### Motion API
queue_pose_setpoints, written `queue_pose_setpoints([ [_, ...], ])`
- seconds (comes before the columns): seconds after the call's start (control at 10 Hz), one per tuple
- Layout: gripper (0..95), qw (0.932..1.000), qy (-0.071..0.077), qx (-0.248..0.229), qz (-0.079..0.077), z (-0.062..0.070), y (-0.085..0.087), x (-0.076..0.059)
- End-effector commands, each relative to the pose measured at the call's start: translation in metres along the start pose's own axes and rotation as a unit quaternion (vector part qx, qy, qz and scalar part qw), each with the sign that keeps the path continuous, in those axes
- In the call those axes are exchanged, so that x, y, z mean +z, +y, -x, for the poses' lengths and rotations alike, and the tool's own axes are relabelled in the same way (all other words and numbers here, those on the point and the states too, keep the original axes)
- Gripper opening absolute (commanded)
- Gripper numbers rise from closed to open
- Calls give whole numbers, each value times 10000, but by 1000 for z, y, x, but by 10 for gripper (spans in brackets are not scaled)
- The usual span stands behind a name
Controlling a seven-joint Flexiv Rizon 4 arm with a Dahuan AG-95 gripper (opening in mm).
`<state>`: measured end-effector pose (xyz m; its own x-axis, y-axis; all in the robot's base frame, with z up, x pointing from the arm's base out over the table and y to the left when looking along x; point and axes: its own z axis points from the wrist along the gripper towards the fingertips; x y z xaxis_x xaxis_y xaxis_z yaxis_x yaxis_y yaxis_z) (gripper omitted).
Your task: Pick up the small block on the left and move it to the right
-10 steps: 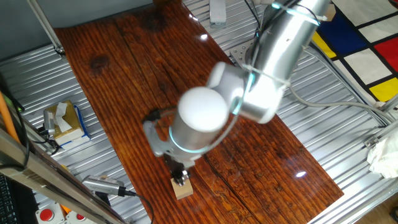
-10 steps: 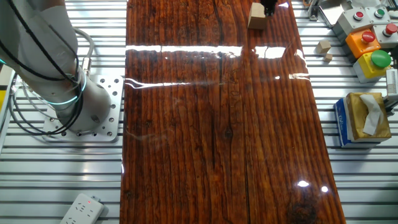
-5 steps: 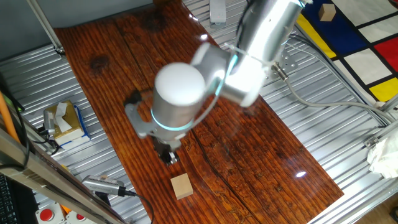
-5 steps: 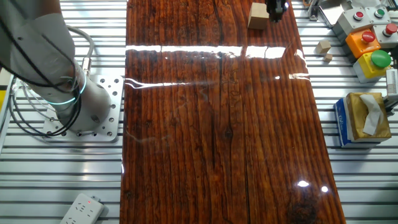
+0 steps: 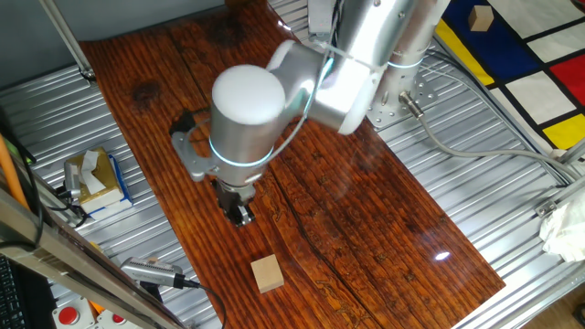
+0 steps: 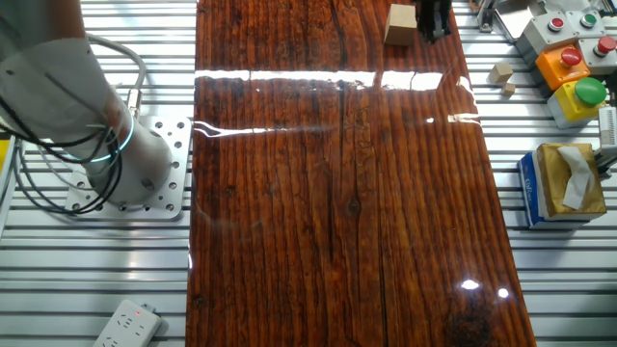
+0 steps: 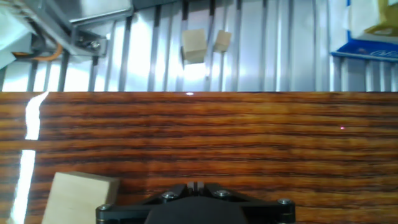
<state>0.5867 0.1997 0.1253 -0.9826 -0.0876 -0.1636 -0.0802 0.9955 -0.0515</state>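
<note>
The small block (image 5: pixel 267 273) is a light-tan wooden block lying alone on the dark wooden board (image 5: pixel 366 210) near its front edge. It also shows at the top of the other fixed view (image 6: pixel 399 24) and at the bottom left of the hand view (image 7: pixel 78 199). My gripper (image 5: pixel 239 216) hangs above the board, up and to the left of the block and apart from it. In the other fixed view the gripper (image 6: pixel 431 19) stands just right of the block. In the hand view its fingertips (image 7: pixel 198 186) are pressed together with nothing between them.
A yellow-and-blue tissue box (image 5: pixel 96 178) stands on the metal slats beside the board; it also shows in the other fixed view (image 6: pixel 559 183). Two small wooden blocks (image 7: pixel 194 45) lie on the slats. Button boxes (image 6: pixel 574 77) stand nearby. The arm's base (image 6: pixel 125 173) is across the board.
The gripper was nearer the block a second ago; it has moved away up-left across the board. The block lies where it was.
</note>
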Motion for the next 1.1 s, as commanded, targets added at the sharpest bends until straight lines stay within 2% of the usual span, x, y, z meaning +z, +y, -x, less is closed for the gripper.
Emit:
queue_pose_setpoints([
  [0.1, 0, 10000, -27, -14, 90, 0, -10, 1],
  [0.2, 0, 9999, -42, 98, 118, -1, -15, 2],
  [0.5, 0, 9984, -82, 495, 265, -2, -18, 4],
  [0.7, 0, 9949, -11, 914, 430, 1, -13, 8],
  [0.8, 0, 9919, 0, 1110, 618, 2, -9, 9],
  [0.9, 0, 9875, 19, 1304, 881, 4, -5, 10],
  [1.0, 0, 9847, 47, 1418, 1016, 6, -1, 10],
  [1.1, 0, 9832, 81, 1490, 1053, 8, 3, 9],
])
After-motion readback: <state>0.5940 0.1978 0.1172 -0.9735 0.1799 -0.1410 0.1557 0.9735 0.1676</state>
